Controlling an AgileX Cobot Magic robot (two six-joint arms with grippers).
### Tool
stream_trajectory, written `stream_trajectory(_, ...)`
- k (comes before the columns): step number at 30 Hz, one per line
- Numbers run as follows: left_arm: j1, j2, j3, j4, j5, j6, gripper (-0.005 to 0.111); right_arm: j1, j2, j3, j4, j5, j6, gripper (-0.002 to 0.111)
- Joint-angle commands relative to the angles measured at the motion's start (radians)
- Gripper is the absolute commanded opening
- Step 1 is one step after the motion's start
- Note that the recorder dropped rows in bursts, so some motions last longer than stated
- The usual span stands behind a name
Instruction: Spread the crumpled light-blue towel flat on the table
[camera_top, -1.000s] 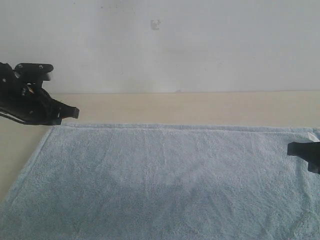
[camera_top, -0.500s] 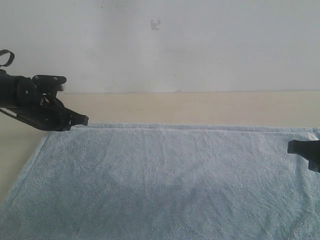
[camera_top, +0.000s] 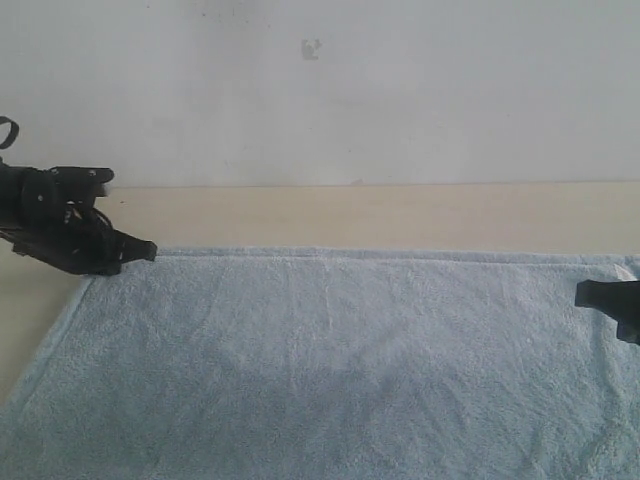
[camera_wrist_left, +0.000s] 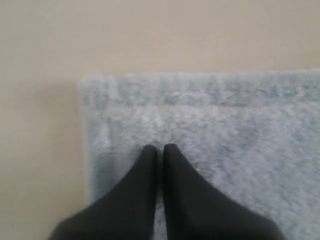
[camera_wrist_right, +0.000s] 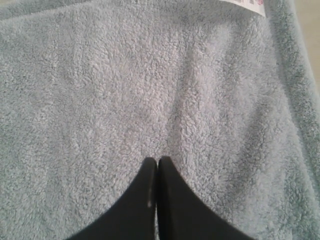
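Observation:
The pale-blue fluffy towel (camera_top: 330, 360) lies spread flat on the cream table (camera_top: 400, 215), filling the lower part of the exterior view. My left gripper (camera_top: 148, 249) is shut and empty, its tips over the towel's far left corner (camera_wrist_left: 105, 100). In the left wrist view the left gripper (camera_wrist_left: 159, 148) hovers just inside that hemmed corner. My right gripper (camera_top: 582, 293) is shut and empty above the towel's right side. The right wrist view shows the right gripper (camera_wrist_right: 158, 160) over plain terry, with a white label (camera_wrist_right: 245, 5) near the towel's corner.
A plain white wall (camera_top: 330, 90) rises behind the table. Bare table surface (camera_wrist_left: 40, 150) runs beside the towel's left edge and along its far edge.
The left gripper swung right over the towel's far edge, then drew back left and slightly lower to the corner. The right gripper and the towel have not moved.

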Motion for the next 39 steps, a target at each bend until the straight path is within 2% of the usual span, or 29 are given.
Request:
stream_trajectory(1, 0.071, 0.001, -0.004, 0.016, 0.019, -0.02, 0.004, 0.034, -0.01, 0.004, -0.004, -0.007, -0.046, 0.0)
stream_trajectory(5, 0.125, 0.001, -0.004, 0.038, 0.038, -0.011, 0.004, 0.095, -0.01, 0.004, -0.004, -0.065, -0.101, 0.0)
stream_trajectory(9, 0.168, 0.001, -0.004, 0.059, 0.05, -0.011, 0.004, 0.093, 0.001, -0.044, -0.015, -0.084, -0.104, 0.0)
stream_trajectory(14, 0.19, -0.005, -0.004, 0.059, 0.052, -0.005, 0.004, 0.037, 0.135, -0.261, -0.044, 0.099, -0.128, 0.0)
stream_trajectory(20, 0.176, -0.027, -0.004, 0.05, 0.052, 0.0, 0.004, -0.03, 0.377, -0.603, -0.128, 0.288, -0.128, 0.0)
stream_trajectory(29, 0.141, -0.028, -0.004, 0.054, 0.052, 0.0, 0.004, -0.03, 0.66, -0.921, -0.39, 0.413, 0.051, 0.0)
stream_trajectory(34, 0.141, -0.028, -0.004, 0.061, 0.041, 0.0, 0.004, -0.03, 0.758, -1.029, -0.47, 0.466, 0.113, 0.0)
stream_trajectory(39, 0.141, -0.028, -0.004, 0.061, 0.028, 0.021, 0.004, -0.031, 0.779, -1.053, -0.524, 0.442, 0.135, 0.0)
